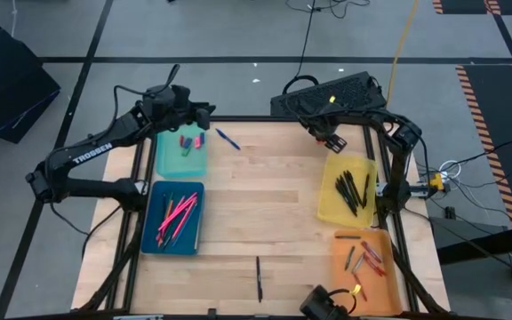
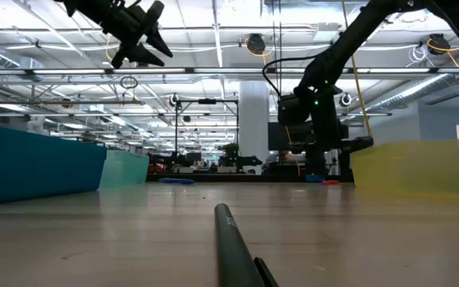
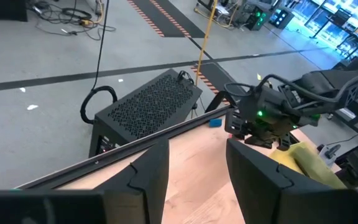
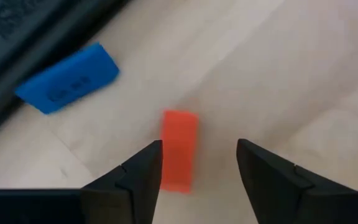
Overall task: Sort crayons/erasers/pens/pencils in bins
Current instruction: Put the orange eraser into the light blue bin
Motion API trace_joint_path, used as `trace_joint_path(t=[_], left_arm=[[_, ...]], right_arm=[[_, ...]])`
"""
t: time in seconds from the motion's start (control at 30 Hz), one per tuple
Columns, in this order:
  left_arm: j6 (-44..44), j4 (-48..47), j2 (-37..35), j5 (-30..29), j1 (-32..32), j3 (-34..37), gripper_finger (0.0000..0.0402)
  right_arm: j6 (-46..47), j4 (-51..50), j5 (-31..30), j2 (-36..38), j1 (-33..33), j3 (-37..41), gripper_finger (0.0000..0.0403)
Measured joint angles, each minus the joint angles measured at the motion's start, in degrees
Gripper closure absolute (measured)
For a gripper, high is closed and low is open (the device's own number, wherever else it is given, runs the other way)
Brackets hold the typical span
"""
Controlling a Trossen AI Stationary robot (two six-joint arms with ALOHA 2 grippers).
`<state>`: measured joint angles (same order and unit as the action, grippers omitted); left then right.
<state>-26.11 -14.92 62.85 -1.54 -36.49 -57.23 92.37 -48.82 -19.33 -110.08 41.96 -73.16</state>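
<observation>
My right gripper (image 4: 197,152) (image 1: 332,142) stands open at the table's far right, fingers pointing down over a red eraser (image 4: 179,149) that lies flat on the wood. A blue eraser (image 4: 67,78) lies beside it, near the far edge. My left gripper (image 3: 194,155) (image 1: 196,114) is open and raised high over the far edge, beyond the teal bin (image 1: 163,160), which holds erasers. Pink pencils lie in the dark blue bin (image 1: 149,222), black pens in the yellow bin (image 1: 329,191), and crayons in the orange bin (image 1: 343,267).
A blue pen (image 1: 228,139) lies on the wood right of the teal bin. A black pen (image 1: 259,278) lies near the front edge at the middle. A black perforated box (image 1: 327,96) sits just behind the far edge.
</observation>
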Motion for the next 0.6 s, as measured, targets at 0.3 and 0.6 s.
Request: trace_joint_path(t=[0.3,0.6], left_arm=[[1.71,-0.50,0.00,-0.02,1.46,0.00,0.0240],[4.00,-3.65,-0.24,-0.07,3.19,0.00,0.0240]], right_arm=[[4.88,-0.01,-8.67,1.26,-5.29,-0.10,0.0207],[9.61,8.29,-12.39,1.06,-6.42,5.87,0.0207]])
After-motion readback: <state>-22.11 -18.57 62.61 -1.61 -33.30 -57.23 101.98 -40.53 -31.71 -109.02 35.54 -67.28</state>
